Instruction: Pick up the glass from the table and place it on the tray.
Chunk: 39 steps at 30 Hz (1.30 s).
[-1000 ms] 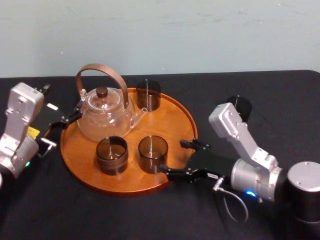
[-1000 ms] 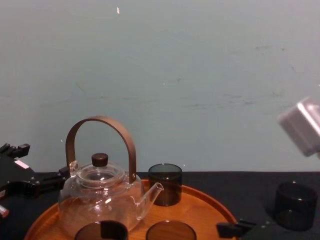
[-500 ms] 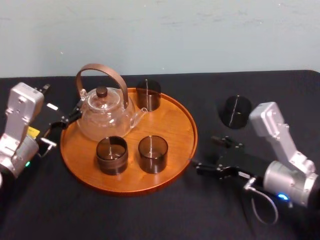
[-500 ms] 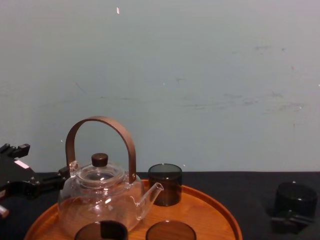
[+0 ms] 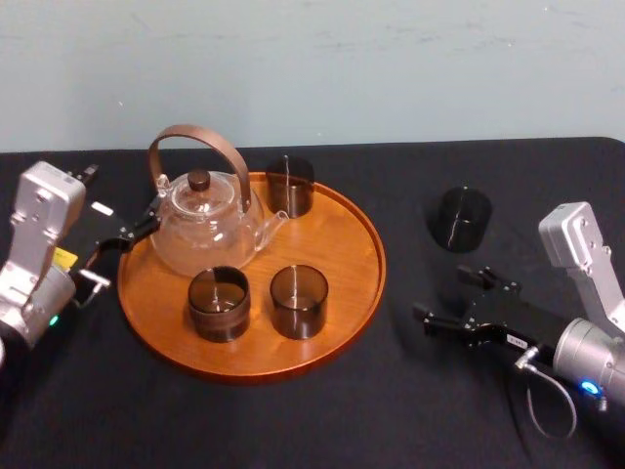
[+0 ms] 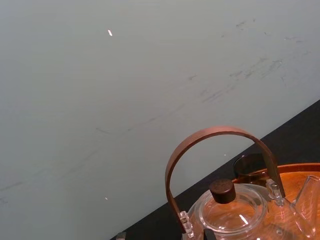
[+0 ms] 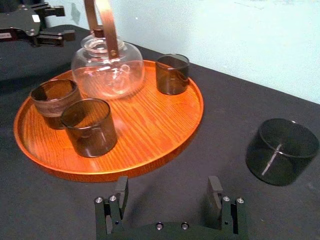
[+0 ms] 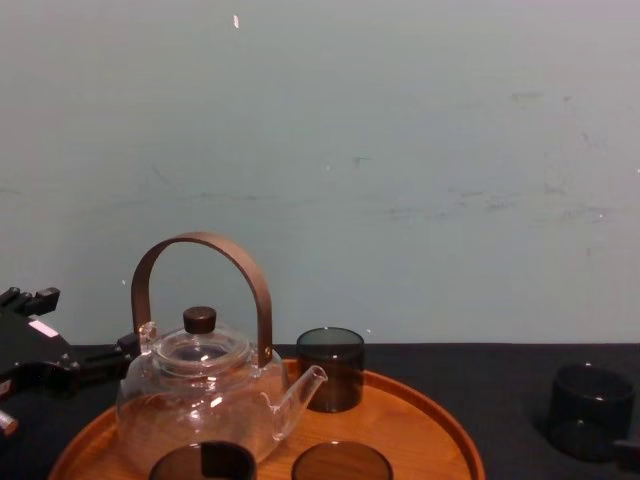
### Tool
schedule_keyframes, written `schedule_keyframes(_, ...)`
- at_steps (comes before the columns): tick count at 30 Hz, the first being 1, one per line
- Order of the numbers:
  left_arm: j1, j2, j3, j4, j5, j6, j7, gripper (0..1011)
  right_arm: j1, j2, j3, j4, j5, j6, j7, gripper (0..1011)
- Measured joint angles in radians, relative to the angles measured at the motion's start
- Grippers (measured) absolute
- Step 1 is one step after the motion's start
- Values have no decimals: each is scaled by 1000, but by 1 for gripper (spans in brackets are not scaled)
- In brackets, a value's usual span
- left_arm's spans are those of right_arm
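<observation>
The right gripper (image 5: pixel 441 293) hovers low, jaws spread and empty. Beyond it the glass (image 5: pixel 461 219) stands on the table (image 5: pixel 322 420), well apart from the tray (image 5: pixel 337 244). A skewed reach could tip the glass, and setting it down risks clinking the tray's three glasses (image 5: pixel 298 301). The left gripper (image 5: pixel 140 223) sits spread beside the teapot (image 5: pixel 200 225). The pale line across the glass is hard to read.

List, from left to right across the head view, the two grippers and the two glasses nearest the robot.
In order: left gripper, open at the tray edge → left front glass → right front glass → right gripper, open above the table.
</observation>
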Motion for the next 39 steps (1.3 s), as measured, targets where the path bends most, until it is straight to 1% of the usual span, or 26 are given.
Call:
schedule_keyframes(6,0,0,0,0,0,0,0,1001,2,-1,13,20,3,-4,-9,1002)
schedule_keyframes(20,0,0,0,0,0,0,0,1001,40,-23,48,92,-1,-8,-36,1002)
schedule_keyframes(24,0,0,0,0,0,0,0,1001,73,-36,56,129,-9,-8,-42,1002)
schedule_keyframes(25,0,0,0,0,0,0,0,1001,73,-36,56,129,-9,-8,-42,1003)
schedule_keyframes(32,0,0,0,0,0,0,0,1001,165,-66,52,223,-24,17,-40,1003)
schedule_keyframes(33,0,0,0,0,0,0,0,1002,165,-66,52,223,-24,17,-40,1002)
schedule_keyframes(36,0,0,0,0,0,0,0,1001,208,-78,48,267,-29,26,-35,1002)
schedule_keyframes(39,0,0,0,0,0,0,0,1001,239,-86,43,297,-33,32,-27,1002)
